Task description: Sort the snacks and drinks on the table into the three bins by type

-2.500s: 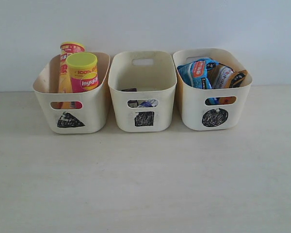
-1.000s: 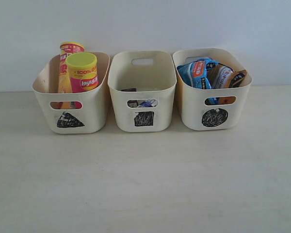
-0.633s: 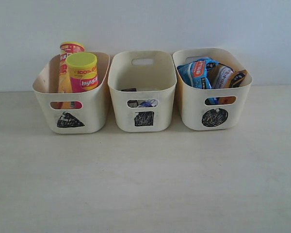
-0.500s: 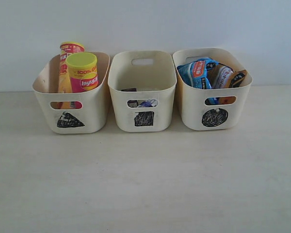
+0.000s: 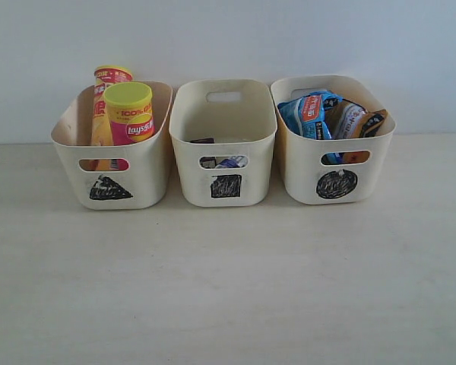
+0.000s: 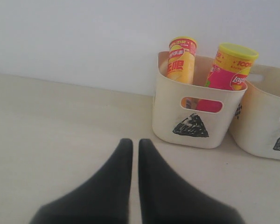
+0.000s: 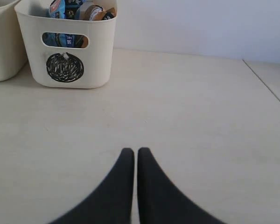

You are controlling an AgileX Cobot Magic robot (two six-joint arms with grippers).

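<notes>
Three bins (image 5: 224,122) stand in a row on the counter (image 5: 228,289), with every snack and drink inside one.

The triangle bin (image 5: 72,171), on the left, holds the yellow-orange tube (image 5: 102,106) and the pink tube (image 5: 131,122), both rising above its rim. Low in the square bin (image 5: 190,171), in the middle, are the dark carton (image 5: 203,141) and the white-blue carton (image 5: 229,162), each seen only in part. The circle bin (image 5: 300,171), on the right, holds the blue bag (image 5: 310,114) beside the orange bag (image 5: 361,122). The left pincer (image 6: 136,144) is pressed together over the counter, before the triangle bin. The right pincer (image 7: 136,153) is pressed together too, well apart from the circle bin.
</notes>
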